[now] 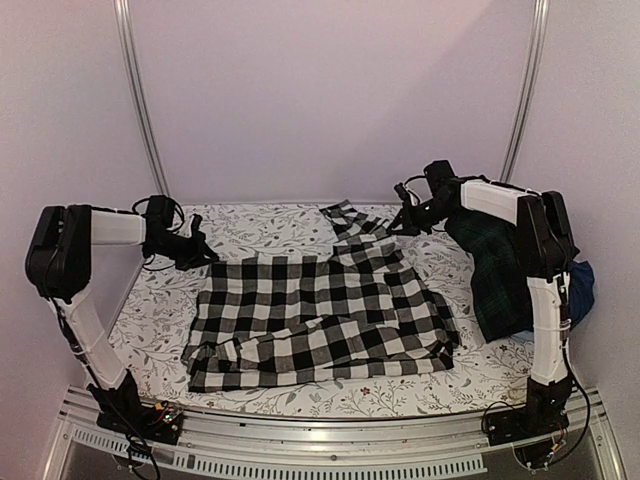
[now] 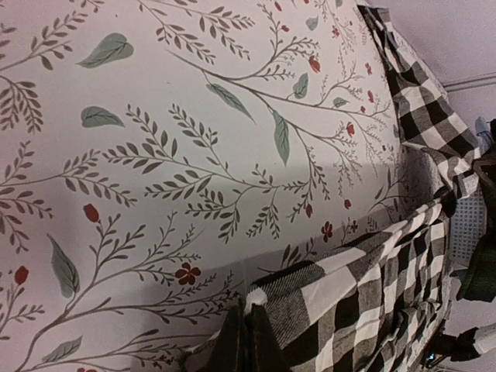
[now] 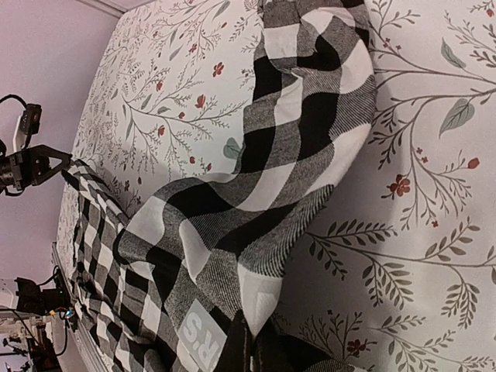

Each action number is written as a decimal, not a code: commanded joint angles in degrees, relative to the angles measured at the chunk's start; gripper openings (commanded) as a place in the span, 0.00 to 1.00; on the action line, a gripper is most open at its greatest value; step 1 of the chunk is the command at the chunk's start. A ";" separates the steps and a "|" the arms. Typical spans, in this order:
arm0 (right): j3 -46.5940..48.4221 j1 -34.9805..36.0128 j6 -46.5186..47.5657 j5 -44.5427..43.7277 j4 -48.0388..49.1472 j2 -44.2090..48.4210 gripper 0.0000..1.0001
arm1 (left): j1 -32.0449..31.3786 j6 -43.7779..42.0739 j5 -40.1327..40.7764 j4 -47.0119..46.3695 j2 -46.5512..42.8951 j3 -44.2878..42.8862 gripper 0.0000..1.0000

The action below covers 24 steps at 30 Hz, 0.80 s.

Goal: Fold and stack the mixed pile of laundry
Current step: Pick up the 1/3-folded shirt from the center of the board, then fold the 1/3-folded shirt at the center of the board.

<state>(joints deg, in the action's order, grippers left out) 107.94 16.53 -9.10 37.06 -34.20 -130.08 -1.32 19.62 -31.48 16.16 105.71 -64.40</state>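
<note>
The table point(image 1: 330, 438) is spread with a white floral covering point(image 1: 260, 225), printed with leafy sprigs and small red flowers, which shows bare along the far, left and near sides. A black-and-white checked shirt point(image 1: 320, 315) lies spread across the middle, rumpled along its near edge, with one part reaching far right. On the right lies a heaped dark green-navy plaid garment point(image 1: 495, 275), with a blue piece point(image 1: 581, 285) at the right edge, partly hidden.

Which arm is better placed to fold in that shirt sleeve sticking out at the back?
The right, probably. The right gripper is shut on the checked shirt beside that sleeve; the left gripper pinches the shirt's opposite back corner, away from it.
</note>
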 commanded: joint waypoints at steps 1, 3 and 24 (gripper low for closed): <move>-5.73 1.41 1.49 0.55 1.67 6.94 0.00 | -0.65 -1.41 0.09 -1.27 -4.03 3.48 0.00; -8.55 2.14 1.99 0.27 1.93 9.01 0.00 | -1.23 -1.13 0.20 -1.20 -5.68 5.15 0.00; -39.98 6.32 0.44 -1.89 5.24 30.59 0.00 | -3.30 2.34 5.88 8.25 -16.49 15.09 0.00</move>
<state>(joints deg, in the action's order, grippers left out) 70.52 22.33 -8.01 36.01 -30.44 -103.04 -3.99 21.52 -26.26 21.32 91.57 -49.82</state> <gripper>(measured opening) 0.011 0.006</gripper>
